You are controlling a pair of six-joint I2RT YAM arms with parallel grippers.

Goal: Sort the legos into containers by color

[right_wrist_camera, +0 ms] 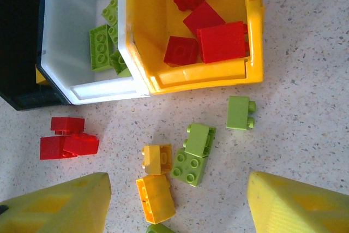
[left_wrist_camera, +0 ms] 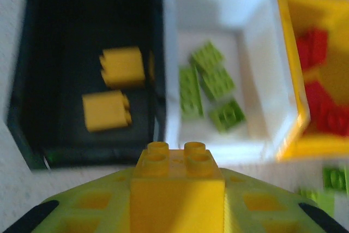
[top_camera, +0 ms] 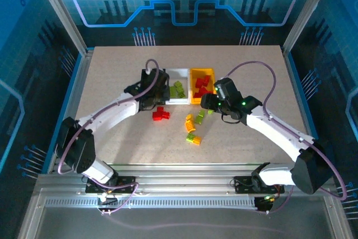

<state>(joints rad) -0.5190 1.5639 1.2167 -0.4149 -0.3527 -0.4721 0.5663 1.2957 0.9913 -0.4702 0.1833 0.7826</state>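
Yellow lego [left_wrist_camera: 177, 181] pinched in left hand [left_wrist_camera: 177, 208]

L arm [top_camera: 109, 113] stretches fwd-right, L gripper [top_camera: 150, 89] w/ fingers [left_wrist_camera: 82, 214] clamped on a yellow lego [left_wrist_camera: 177, 170]. R arm [top_camera: 277, 130] bends inward, R gripper [right_wrist_camera: 180, 200] aimed down, its fingers [right_wrist_camera: 65, 205] wide apart.

**Colour map**

Black bin [left_wrist_camera: 60, 36]: yellow bricks [left_wrist_camera: 106, 110]. White bin [left_wrist_camera: 256, 53]: lime-green bricks [left_wrist_camera: 210, 83]. Yellow-orange bin [right_wrist_camera: 191, 77]: red bricks [right_wrist_camera: 221, 41]. Surface [right_wrist_camera: 305, 53]: beige, dark-speckled. Loose bricks [right_wrist_camera: 158, 159]: red, yellow, green. Orange-yellow brick [left_wrist_camera: 177, 175] between lime-yellow left jaws.
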